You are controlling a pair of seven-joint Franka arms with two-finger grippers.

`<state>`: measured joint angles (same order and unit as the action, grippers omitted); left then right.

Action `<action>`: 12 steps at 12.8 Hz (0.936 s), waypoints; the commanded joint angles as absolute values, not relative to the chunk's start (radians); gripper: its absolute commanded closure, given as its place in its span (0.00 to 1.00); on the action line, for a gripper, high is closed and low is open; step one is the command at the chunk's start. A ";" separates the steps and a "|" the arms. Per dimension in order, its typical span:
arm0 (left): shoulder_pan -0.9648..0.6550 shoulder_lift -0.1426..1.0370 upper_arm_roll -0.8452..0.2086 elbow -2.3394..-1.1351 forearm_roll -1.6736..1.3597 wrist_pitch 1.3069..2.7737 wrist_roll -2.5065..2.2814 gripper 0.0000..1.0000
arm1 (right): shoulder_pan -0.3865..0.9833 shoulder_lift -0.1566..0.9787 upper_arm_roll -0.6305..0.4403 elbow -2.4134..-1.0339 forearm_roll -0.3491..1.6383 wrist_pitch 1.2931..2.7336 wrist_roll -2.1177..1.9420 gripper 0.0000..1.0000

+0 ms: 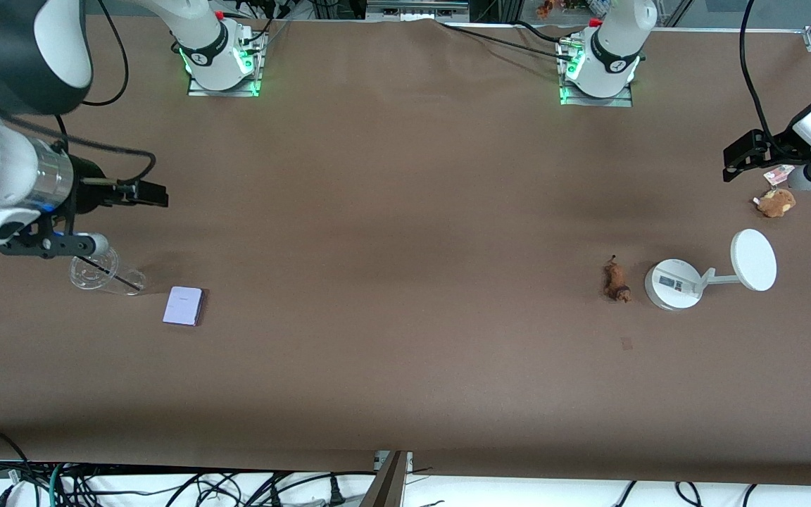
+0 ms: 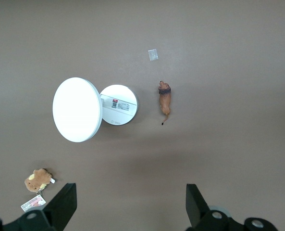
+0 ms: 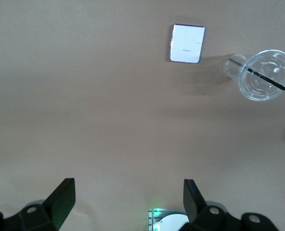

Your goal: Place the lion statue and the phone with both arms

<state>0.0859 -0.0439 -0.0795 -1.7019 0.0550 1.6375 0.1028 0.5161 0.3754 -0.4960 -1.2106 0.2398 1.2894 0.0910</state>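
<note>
The lion statue [image 1: 617,280] [image 2: 165,99] is a small brown-orange figurine that lies on the brown table, beside the round base of a white stand. The phone [image 1: 184,305] [image 3: 187,44] is a flat pale lavender rectangle that lies toward the right arm's end, next to a clear cup. My left gripper [image 1: 729,163] [image 2: 131,188] hangs open and empty above the table near a plush toy, well apart from the lion. My right gripper [image 1: 158,195] [image 3: 128,183] is open and empty too, up in the air near the cup, apart from the phone.
A white stand [image 1: 673,283] [image 2: 118,104] with a tilted disc [image 1: 753,260] [image 2: 77,109] lies beside the lion. A tagged brown plush [image 1: 776,203] [image 2: 37,179] sits near the left arm's end. A clear cup [image 1: 103,273] [image 3: 265,74] with a dark straw stands upright. A paper scrap [image 1: 626,343] lies nearer the camera than the lion.
</note>
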 commanded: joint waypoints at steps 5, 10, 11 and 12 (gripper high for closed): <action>0.086 -0.032 -0.078 -1.674 0.035 1.615 0.120 0.00 | 0.514 0.348 -0.488 -1.201 0.219 1.266 0.115 0.01; 0.084 -0.032 -0.078 -1.674 0.034 1.615 0.120 0.00 | 0.514 0.348 -0.486 -1.203 0.216 1.256 0.112 0.01; 0.084 -0.032 -0.078 -1.674 0.035 1.615 0.120 0.00 | 0.512 0.345 -0.485 -1.204 0.207 1.258 0.110 0.01; 0.084 -0.032 -0.078 -1.674 0.034 1.615 0.120 0.00 | 0.500 0.345 -0.473 -1.204 0.199 1.255 0.110 0.01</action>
<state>0.0859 -0.0439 -0.0800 -1.7019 0.0550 1.6372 0.1028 0.5135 0.3578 -0.4933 -1.2050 0.2242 1.2719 0.1008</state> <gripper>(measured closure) 0.000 0.004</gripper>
